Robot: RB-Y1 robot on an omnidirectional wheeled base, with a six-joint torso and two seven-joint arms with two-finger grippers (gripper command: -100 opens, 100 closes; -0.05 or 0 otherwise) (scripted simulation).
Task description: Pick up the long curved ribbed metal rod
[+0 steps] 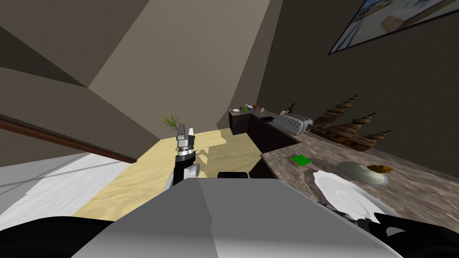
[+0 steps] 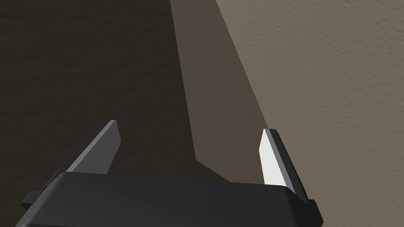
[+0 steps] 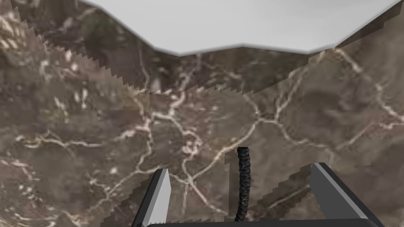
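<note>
Right jaws open, low over the marbled worktop. Dark ribbed rod lies on it midway between them, long axis running towards the white plate. Left jaws open, raised well apart; the right arm is nearer.

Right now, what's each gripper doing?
Left gripper: open, empty.
Right gripper: open, straddling the black ribbed rod, not gripping it.

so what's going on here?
The right gripper is down at the marble counter, open, with the black ribbed rod lying between its fingers, not yet gripped. A white plate sits just beyond the rod. The left gripper is open too, raised in front of the chest and holding nothing.
</note>
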